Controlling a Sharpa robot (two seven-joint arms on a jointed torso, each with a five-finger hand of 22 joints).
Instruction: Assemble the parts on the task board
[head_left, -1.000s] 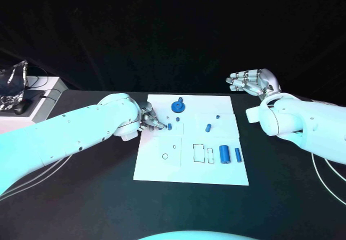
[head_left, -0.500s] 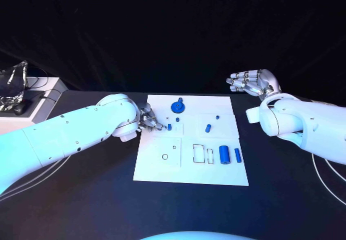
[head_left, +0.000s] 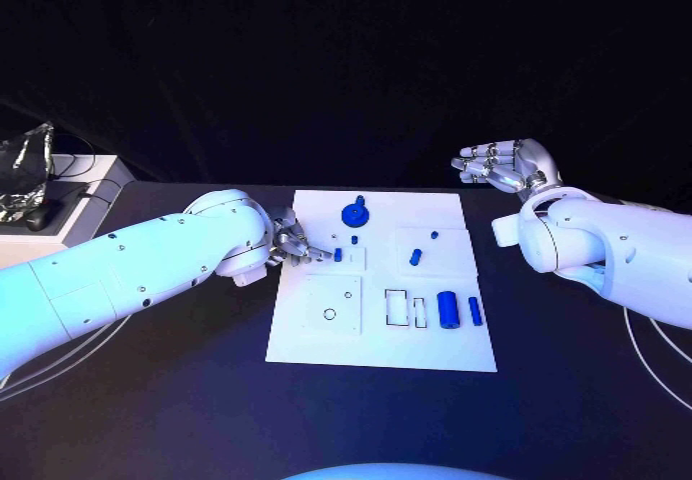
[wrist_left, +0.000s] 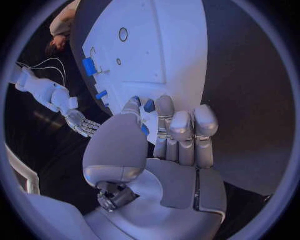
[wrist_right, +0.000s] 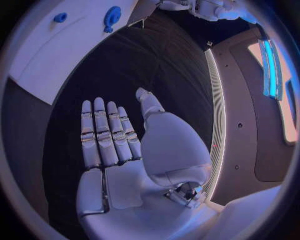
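The white task board (head_left: 378, 340) lies mid-table. My left hand (head_left: 296, 243) rests at its left edge, thumb and a finger near a small blue part (head_left: 338, 254), which the left wrist view shows beyond the fingertips (wrist_left: 149, 106). A round blue part (head_left: 355, 213) sits at the board's far edge. Two small blue parts (head_left: 417, 256) lie to the right of the left hand. A blue cylinder (head_left: 449, 309) and a thinner blue bar (head_left: 476, 310) lie near the right edge. My right hand (head_left: 500, 162) hangs raised beyond the board's right corner, fingers spread and empty (wrist_right: 109, 140).
Drawn slots (head_left: 397, 307) and a round hole (head_left: 330, 313) mark the board's near half. A pale box with dark gear (head_left: 36, 195) stands at the table's far left. Bare black table (head_left: 173, 400) surrounds the board.
My left forearm has swung a little outward and the hand has eased slightly left, still at the small blue part. The right hand has not moved.
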